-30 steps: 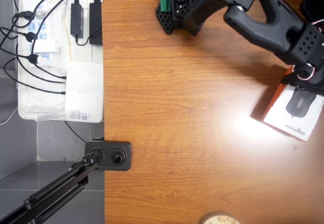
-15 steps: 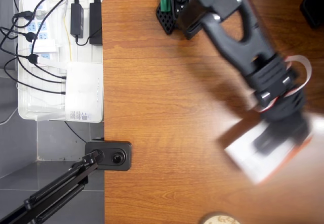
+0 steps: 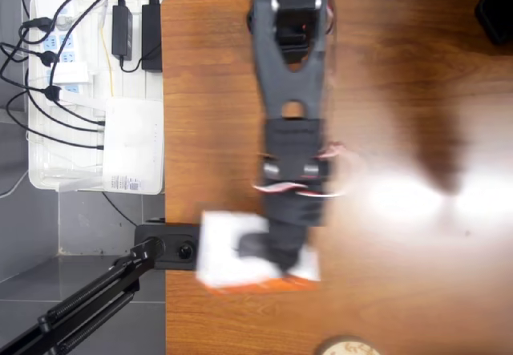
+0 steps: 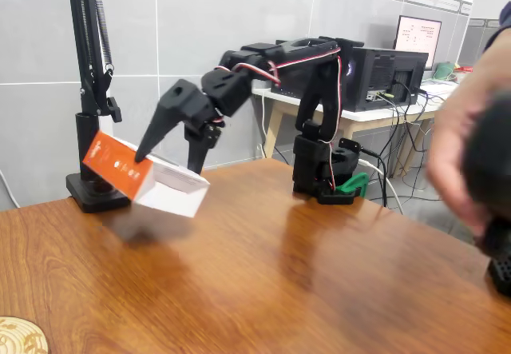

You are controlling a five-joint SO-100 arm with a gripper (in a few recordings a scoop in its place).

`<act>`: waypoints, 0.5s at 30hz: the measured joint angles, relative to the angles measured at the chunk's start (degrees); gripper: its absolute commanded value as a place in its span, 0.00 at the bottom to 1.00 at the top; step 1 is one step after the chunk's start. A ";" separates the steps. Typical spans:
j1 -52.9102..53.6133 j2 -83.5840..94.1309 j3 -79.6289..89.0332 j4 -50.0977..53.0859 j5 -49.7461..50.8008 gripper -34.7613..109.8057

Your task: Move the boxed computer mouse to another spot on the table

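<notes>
My gripper is shut on the boxed computer mouse, a flat white box with an orange-red side edge. The box hangs tilted a little above the table, and its shadow falls on the wood beneath it. In the overhead view the box is blurred and sits near the table's left edge, partly under the black arm. In the fixed view the orange edge faces left and one finger reaches down over the box's top.
A black clamp base of a stand sits at the table's edge right beside the box. A white tray of power strips lies off the table. A round cork coaster is near the front edge. A person's blurred hand shows at right.
In the overhead view the arm has swung from the table's right side across to its left edge, carrying the box with it off the surface.
</notes>
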 measured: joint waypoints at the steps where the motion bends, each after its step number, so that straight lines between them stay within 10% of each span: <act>1: 0.97 0.79 0.62 1.67 0.00 0.24; 15: 8.44 4.48 0.62 29.00 -0.09 0.24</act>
